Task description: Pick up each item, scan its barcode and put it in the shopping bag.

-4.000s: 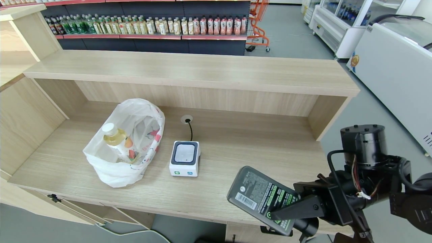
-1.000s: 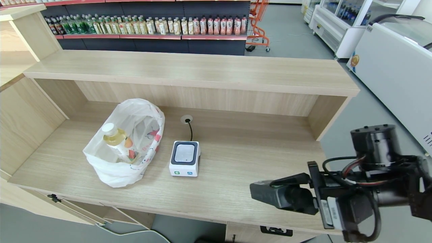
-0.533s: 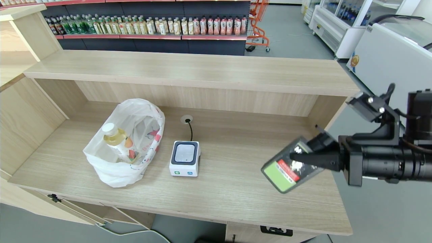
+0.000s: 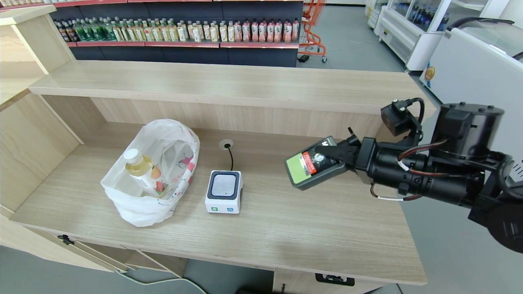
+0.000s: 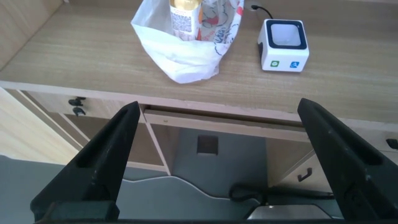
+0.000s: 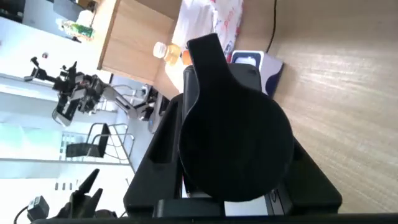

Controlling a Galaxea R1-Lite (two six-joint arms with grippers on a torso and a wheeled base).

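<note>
Dark, with a green-and-red label, the flat package (image 4: 300, 171) hangs above the counter (image 4: 286, 228), clamped in the right end effector (image 4: 331, 157), right of the scanner (image 4: 223, 191). The white shopping bag (image 4: 139, 208) sits left of the scanner, a bottle (image 4: 141, 169) inside. The left end effector (image 5: 219, 106) gapes wide, holding nothing, before the counter's front edge.

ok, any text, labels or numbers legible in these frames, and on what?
No text is legible.
On the package in the right gripper: red and green label, print blurred.
On the scanner: two small icons, green and blue, no words.
On the bottle in the shopping bag: label print too small.
On the freezer sticker: too small.
</note>
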